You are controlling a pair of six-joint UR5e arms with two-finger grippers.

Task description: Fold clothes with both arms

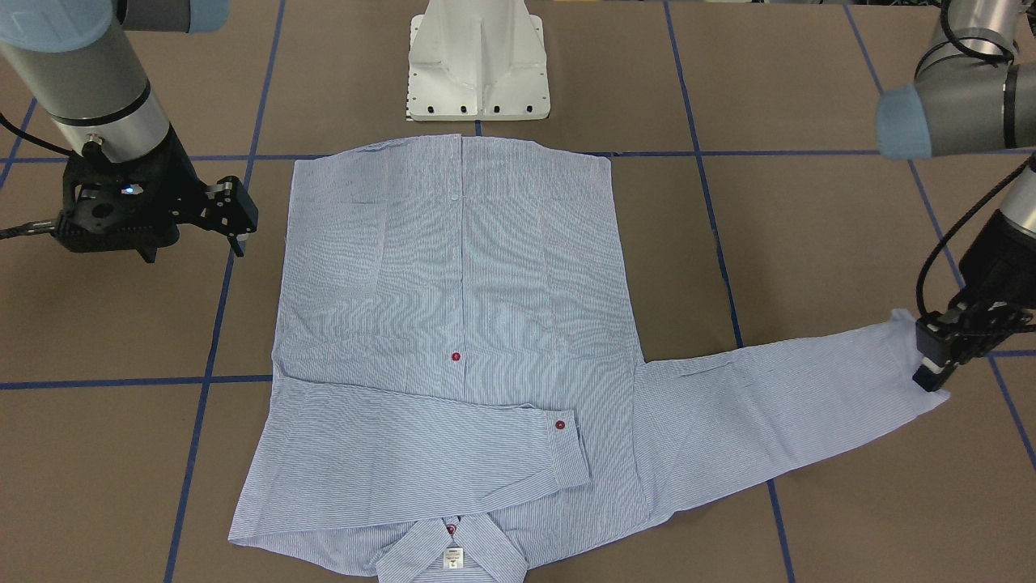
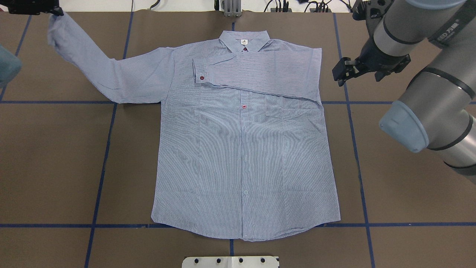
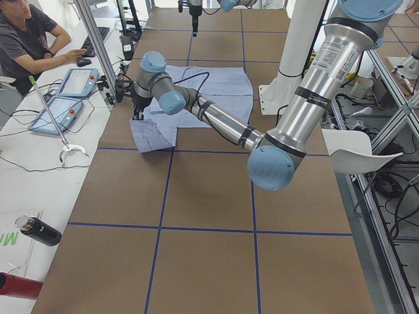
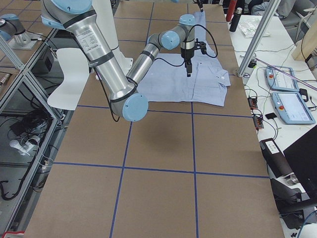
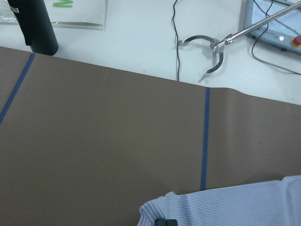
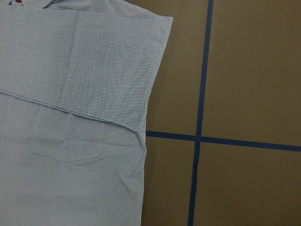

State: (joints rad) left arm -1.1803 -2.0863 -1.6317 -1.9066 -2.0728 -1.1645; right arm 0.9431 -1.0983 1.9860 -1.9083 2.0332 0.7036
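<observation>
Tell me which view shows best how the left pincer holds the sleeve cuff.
Exterior front-facing: the left pincer is clear and shut on the cuff of the outstretched sleeve. Overhead cuts the pincer at the edge; the left wrist view shows only its tips; the side views show it small.

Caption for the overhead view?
Shirt flat on table, one sleeve folded across chest; left tool grips the other cuff, right tool hovers nearby.

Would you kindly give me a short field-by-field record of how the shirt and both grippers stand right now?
Garment: light blue finely striped button-up shirt, flat, front up, on brown table
Folded sleeve: laid across the chest
Outstretched sleeve: extended sideways, cuff raised
Left gripper: closed on outstretched sleeve's cuff
Right gripper: beside shirt, touching nothing; jaws open
</observation>
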